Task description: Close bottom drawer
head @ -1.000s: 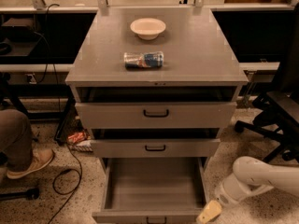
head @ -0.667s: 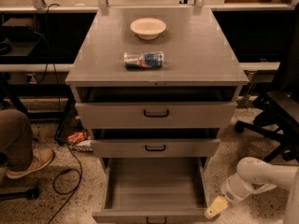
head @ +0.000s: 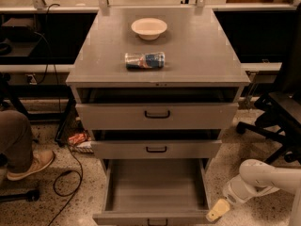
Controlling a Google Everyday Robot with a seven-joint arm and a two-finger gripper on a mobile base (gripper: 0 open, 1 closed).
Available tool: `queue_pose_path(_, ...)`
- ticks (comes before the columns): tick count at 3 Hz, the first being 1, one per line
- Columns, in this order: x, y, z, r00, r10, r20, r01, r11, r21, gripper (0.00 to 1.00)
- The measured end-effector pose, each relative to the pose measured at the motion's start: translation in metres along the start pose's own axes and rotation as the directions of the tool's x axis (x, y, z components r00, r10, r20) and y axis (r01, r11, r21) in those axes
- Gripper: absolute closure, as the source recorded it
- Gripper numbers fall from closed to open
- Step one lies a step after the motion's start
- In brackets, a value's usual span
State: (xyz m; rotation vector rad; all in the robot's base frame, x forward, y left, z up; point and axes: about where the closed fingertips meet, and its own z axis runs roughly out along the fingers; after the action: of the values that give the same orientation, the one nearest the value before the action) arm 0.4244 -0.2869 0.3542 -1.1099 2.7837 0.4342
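The bottom drawer (head: 155, 189) of the grey metal cabinet stands pulled far out, its deep grey tray showing; its front panel with a small black handle (head: 156, 221) is at the bottom edge of the view. My gripper (head: 217, 211), with a yellowish fingertip, is low at the right, just beside the drawer's front right corner. The white arm (head: 263, 178) reaches in from the right edge.
The middle drawer (head: 156, 149) and top drawer (head: 157, 115) are slightly open. A white bowl (head: 148, 28) and a lying can (head: 145, 60) are on the cabinet top. A person's leg and shoe (head: 26, 161) and cables are at left, a black chair (head: 277, 112) at right.
The gripper has shifted slightly right along the drawer's front right corner. The drawers have not visibly moved.
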Motion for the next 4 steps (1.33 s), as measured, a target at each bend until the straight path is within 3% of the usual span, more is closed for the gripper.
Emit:
queue_pose_path(1, 0.022, -0.001, 0.028, 0.998, 0.032, -0.047, -0.034, 0.9989, -0.032, 0.18)
queue_pose_path(2, 0.047, -0.007, 0.07, 0.991, 0.067, -0.118, -0.076, 0.9947, -0.069, 0.47)
queue_pose_path(4, 0.06, -0.005, 0.108, 0.986, 0.066, -0.155, -0.08, 0.9934, -0.082, 0.94)
